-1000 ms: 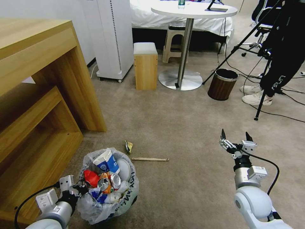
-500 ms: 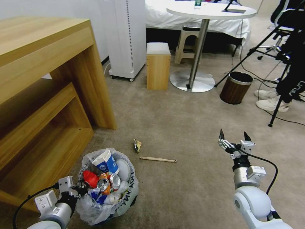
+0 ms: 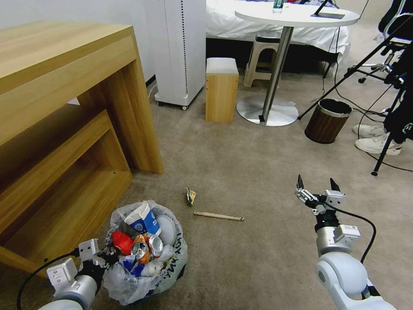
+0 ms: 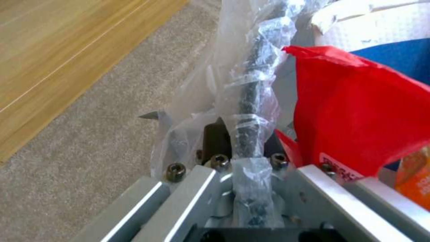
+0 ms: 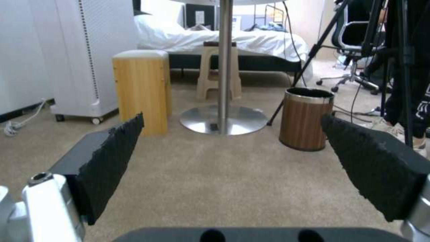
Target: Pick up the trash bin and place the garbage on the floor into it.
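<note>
The carpet [image 3: 241, 155] is looking matt and short-piled. The bin's bag [image 3: 172, 262] is showing crinkled, glossy translucent plastic. The right gripper [image 3: 316, 188] is showing rough black pads [image 5: 112, 161] and the left gripper [image 4: 251, 158] bare brushed metal. At one o'clock, a wood-grain bin [image 3: 327, 122] is wearing a shiny metal rim.

Black lettering on bin bag [image 3: 180, 254], front face: too crumpled to read. Blue logo mark on paper cup [image 3: 142, 220]: no legible words. Small red print on white patch of red wrapper [image 4: 345, 173], left wrist view: unreadable. Small label on right arm's wrist [image 3: 353, 228]: too small to read. No other text legible.
</note>
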Motion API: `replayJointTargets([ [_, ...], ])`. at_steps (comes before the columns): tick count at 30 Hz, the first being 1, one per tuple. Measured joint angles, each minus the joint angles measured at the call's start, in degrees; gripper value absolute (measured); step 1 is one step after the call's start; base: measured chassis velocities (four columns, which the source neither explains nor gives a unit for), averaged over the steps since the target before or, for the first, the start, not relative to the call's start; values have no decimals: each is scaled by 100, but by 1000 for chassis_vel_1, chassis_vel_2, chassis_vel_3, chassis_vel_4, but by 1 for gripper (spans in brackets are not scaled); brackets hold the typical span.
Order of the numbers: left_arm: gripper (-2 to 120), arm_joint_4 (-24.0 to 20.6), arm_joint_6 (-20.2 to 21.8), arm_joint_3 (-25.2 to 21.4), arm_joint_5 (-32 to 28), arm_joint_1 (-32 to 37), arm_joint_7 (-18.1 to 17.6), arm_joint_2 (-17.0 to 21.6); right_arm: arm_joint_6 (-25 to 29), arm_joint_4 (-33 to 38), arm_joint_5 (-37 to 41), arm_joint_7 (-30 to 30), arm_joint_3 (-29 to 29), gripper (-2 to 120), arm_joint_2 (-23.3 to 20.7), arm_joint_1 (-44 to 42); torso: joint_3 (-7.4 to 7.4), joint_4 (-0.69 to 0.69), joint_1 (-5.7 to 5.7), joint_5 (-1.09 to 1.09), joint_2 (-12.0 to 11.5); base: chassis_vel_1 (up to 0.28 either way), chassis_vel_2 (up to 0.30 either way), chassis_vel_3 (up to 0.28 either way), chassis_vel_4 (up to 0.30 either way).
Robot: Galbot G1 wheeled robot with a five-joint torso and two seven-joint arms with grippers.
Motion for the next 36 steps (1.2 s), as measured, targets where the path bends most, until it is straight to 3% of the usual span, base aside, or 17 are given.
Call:
replayJointTargets([
  [23,0,-132,249,-105,-408,19,-179,273,-86,63,-36,-264,-14,100,149,-84,0,0,0,0,0,0,0,0,0],
  [36,0,-124,233,-85,-393,8,-177,228,-67,75,-42,-288,-23,100,115,-127,0,0,0,0,0,-127,134,126,-126],
])
